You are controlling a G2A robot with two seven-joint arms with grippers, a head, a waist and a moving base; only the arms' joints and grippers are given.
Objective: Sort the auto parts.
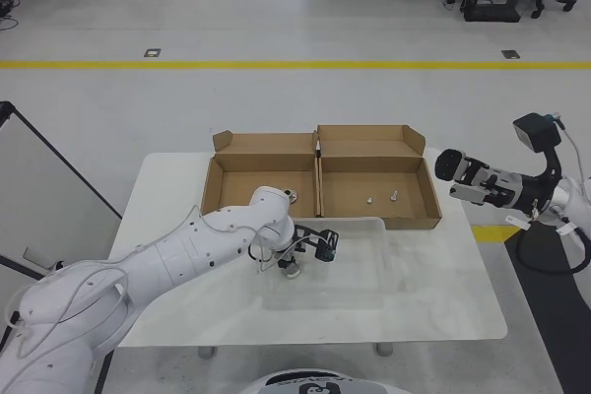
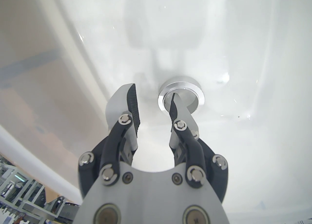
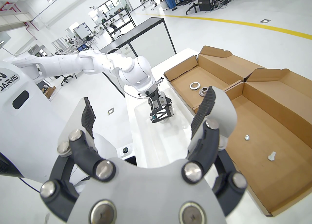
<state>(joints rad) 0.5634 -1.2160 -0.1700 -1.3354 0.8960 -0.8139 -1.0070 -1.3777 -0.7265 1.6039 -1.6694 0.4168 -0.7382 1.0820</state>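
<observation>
"Since the metal ring (image 2: 181,83) is what matters, where does it lie?"

"Flat on the floor of the white tray (image 2: 219,27), right at the tips of the left tool (image 2: 152,90). One finger dips into the ring's hole and the other stands outside the rim, clear of it. The jaws are partly apart and nothing is pinched yet."

"And the right tool (image 3: 149,93)?"

"Spread wide and holding nothing, up in the air off the edge of the desk (image 1: 443,295), well apart from the left tool."

"Anything else?"

"Just past the left tool sit two open cardboard boxes. The nearer box (image 3: 185,76) holds another ring (image 3: 194,86) and a flanged piece (image 3: 202,91). The box by the right tool (image 1: 379,187) holds two small fasteners (image 3: 247,137)."
</observation>
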